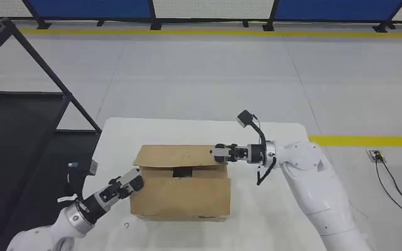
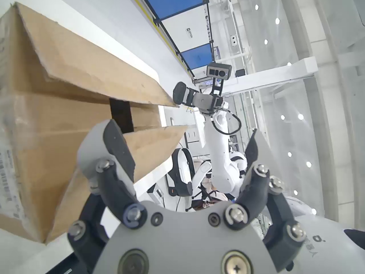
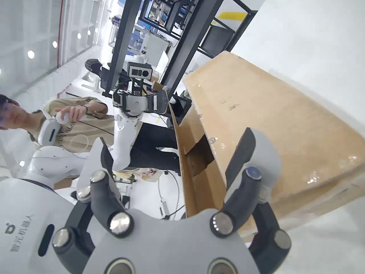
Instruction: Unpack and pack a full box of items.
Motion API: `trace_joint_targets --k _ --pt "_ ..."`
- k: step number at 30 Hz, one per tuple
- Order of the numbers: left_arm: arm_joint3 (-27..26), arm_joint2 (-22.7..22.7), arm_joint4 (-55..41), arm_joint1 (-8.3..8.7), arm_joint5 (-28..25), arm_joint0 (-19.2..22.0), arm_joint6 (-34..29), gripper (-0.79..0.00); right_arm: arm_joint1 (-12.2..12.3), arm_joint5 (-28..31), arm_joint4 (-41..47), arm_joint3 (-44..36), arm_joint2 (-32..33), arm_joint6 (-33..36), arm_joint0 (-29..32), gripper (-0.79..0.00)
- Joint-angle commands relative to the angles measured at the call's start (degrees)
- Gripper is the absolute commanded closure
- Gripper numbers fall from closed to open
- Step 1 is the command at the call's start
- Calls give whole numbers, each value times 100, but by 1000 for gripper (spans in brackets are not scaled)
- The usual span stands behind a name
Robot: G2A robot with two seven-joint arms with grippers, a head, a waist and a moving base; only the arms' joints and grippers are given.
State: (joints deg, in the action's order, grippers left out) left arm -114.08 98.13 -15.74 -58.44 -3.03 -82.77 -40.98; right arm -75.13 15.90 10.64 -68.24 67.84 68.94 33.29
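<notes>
A brown cardboard box stands in the middle of the white table. Its top flaps lie partly folded over, with a dark gap between them. My left gripper is open at the box's left end; in the left wrist view a side flap lies against one finger of the left gripper. My right gripper sits at the right end of the far flap. In the right wrist view the right gripper is open, with a raised flap edge between its fingers. The box's contents are hidden.
A black metal rack stands off the table's left side. Bare table lies to the right of the box and in a strip behind it. The table's far edge borders grey floor with yellow lines.
</notes>
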Motion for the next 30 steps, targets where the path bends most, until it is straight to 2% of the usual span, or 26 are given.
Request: trace_joint_targets --k 1,4,6,13,15,18,24,30 --pt "49 -153 90 -8 50 102 104 -785 5 -259 79 -1 -19 -62 66 -785" --pt "145 -299 181 -11 110 237 131 -785 7 -443 317 -22 -12 -192 206 -785" --pt "216 -374 225 -12 147 327 151 -785 33 -364 4 -197 -19 -398 263 -785" --pt "398 -505 228 -10 208 573 82 -785 33 -364 4 -197 -19 -398 263 -785" --pt "424 -511 183 -12 190 613 116 -785 30 -443 62 -300 -14 -620 360 -785" --pt "434 -505 201 -19 152 640 289 -785 26 -855 479 -367 24 -660 433 -785" --pt "489 -576 318 -28 128 670 477 -785 16 -2162 1277 -299 41 -596 419 -785" --pt "572 -740 507 -41 104 758 598 -785 40 -2636 1156 -528 -143 -458 435 -785"
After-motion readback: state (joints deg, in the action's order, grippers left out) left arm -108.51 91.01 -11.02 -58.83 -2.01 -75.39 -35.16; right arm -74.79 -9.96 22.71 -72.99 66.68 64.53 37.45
